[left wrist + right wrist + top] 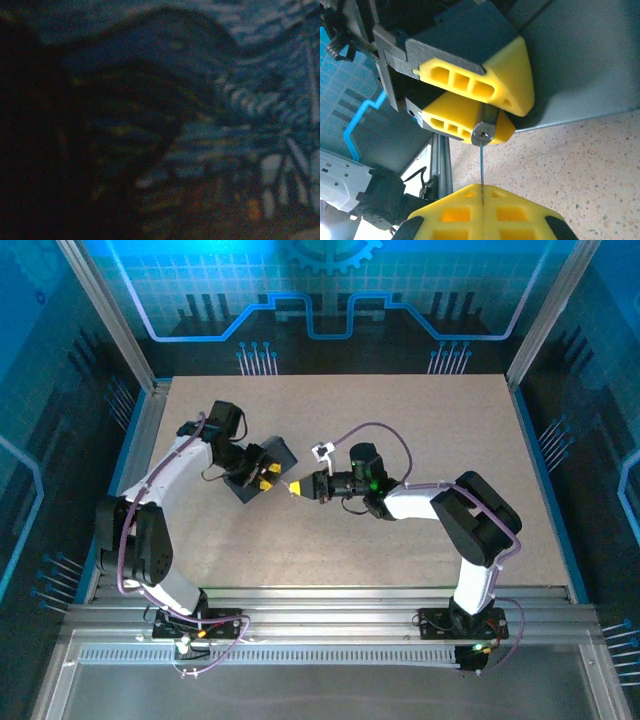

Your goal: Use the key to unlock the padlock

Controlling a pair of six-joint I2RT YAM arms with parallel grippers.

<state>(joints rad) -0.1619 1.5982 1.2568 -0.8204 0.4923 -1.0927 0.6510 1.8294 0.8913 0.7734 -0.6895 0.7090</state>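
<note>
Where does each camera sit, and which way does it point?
Top external: fixed above and behind the arms, looking down on the table; both arms show, left claw and right claw meeting left of centre.
Left wrist: on the left arm, close against the tin, its swirly blue print dark and blurred.
Right wrist: on the right arm, looking along its own claw, shut on the key, towards the padlock between the left claw's fingers.
Shared: top and right wrist show the claws tip to tip.
</note>
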